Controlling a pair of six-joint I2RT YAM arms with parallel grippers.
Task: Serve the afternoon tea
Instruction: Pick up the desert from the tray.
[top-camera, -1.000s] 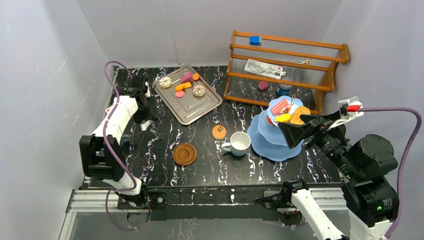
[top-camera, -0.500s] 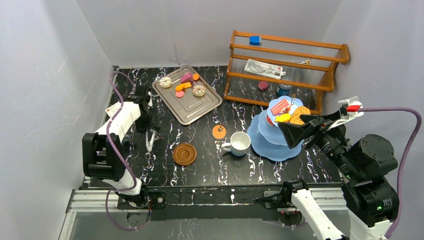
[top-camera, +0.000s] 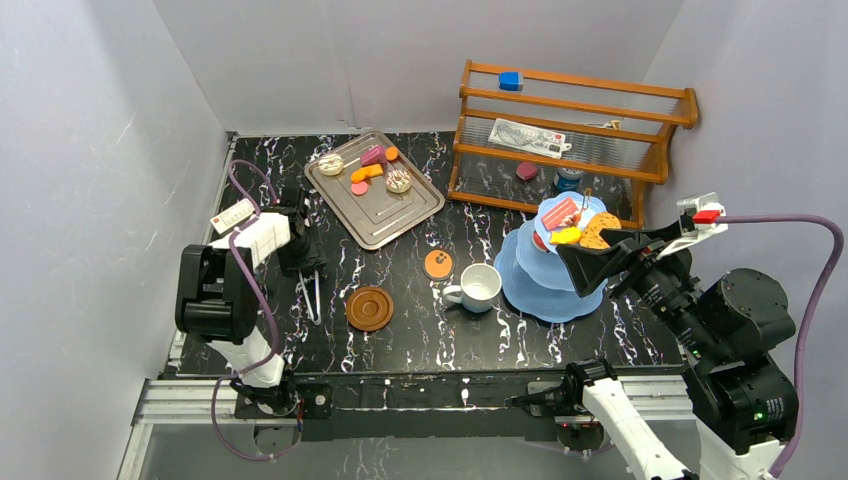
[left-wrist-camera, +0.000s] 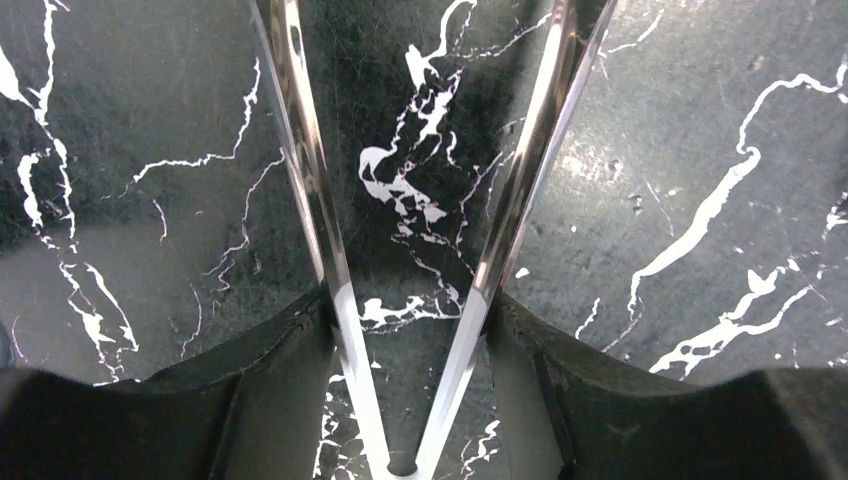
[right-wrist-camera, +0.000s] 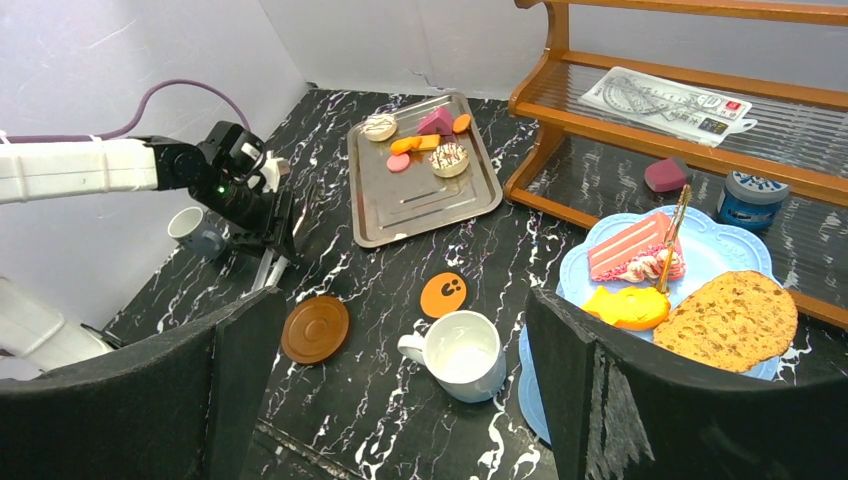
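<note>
Wooden rack (top-camera: 575, 150) at 1 o'clock; silver tray (top-camera: 390, 215) at 11, holding pastries (top-camera: 366, 172); light-blue stand (top-camera: 540, 290) at 3; white mug (top-camera: 481, 287) between it and saucer (top-camera: 369, 308). Left gripper (left-wrist-camera: 410, 330) clasps metal tongs (left-wrist-camera: 300, 180); right gripper (right-wrist-camera: 400, 330) gapes empty beside the stand. The left has come down close to the table; the right is unchanged. Black marbled table (top-camera: 450, 340); pale grey walls (top-camera: 300, 60).

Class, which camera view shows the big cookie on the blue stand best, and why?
The right wrist view: the cookie lies close and large, its crumbly surface clear. The top external view shows it small and far off. The left wrist view shows none of it.
</note>
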